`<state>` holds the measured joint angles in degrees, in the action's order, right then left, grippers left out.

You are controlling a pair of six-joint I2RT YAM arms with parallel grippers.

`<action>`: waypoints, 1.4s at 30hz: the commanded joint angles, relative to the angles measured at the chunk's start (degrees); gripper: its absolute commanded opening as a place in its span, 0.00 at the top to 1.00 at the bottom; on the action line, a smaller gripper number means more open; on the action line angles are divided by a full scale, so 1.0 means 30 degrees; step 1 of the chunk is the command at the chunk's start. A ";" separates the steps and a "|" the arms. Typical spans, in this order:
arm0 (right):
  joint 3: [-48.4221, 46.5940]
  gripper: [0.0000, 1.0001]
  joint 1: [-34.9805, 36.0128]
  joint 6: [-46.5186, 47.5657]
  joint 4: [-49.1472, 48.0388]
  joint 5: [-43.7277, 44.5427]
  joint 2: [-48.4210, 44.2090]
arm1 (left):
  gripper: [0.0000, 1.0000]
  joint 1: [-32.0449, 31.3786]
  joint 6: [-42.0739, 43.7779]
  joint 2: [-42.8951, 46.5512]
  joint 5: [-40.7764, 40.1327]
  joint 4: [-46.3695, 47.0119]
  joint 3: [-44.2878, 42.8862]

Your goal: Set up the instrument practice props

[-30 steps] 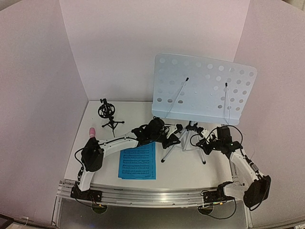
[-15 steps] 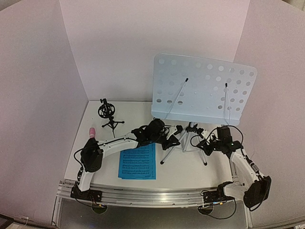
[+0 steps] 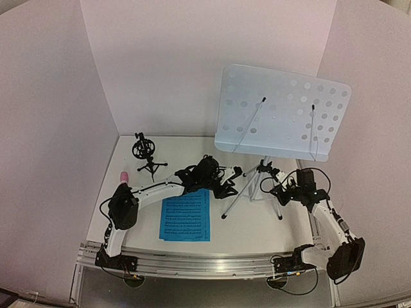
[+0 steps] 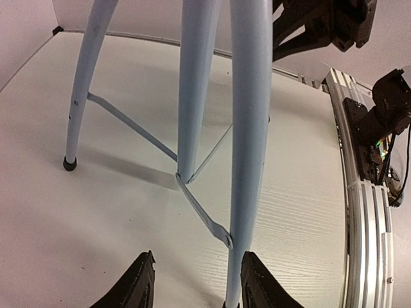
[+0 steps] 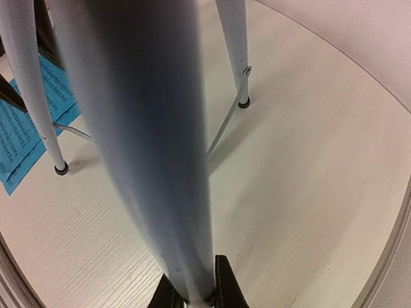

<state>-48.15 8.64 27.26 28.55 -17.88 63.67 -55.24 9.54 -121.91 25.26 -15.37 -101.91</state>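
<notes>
— White tabletop is bearing the music stand, sheet-music pages lying just left of it.
— Seemingly positioning it: right gripper clamping one leg, left gripper gaping around another. Next: seating all feet gently.

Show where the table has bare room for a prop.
Bare: near strip between sheet music and right arm; back strip between mic mount and music stand. Crowded: tripod legs, between left gripper and right gripper.

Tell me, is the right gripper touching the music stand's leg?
Touching. The right wrist view shows the right gripper pinching the music stand leg, with a finger pressed against each side and no gap.
</notes>
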 commanded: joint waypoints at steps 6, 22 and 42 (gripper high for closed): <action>0.1765 1.00 -0.0369 -0.0941 -0.0446 0.1939 -0.1930 | 0.34 -0.0007 0.1071 -0.0175 0.0646 0.4498 -0.2984; 0.1870 1.00 -0.0377 -0.1002 -0.1271 0.1105 -0.1383 | 0.23 -0.0378 -0.6470 -0.4297 0.2382 1.0827 -0.9117; 0.1315 1.00 -0.0341 -0.0685 -0.2662 -0.0296 0.0176 | 0.55 -0.0927 -0.6841 -0.7362 0.0577 1.1547 -1.3325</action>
<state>-43.43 8.27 26.98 20.44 -19.66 62.15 -57.87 -11.78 -143.76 27.60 17.08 -138.76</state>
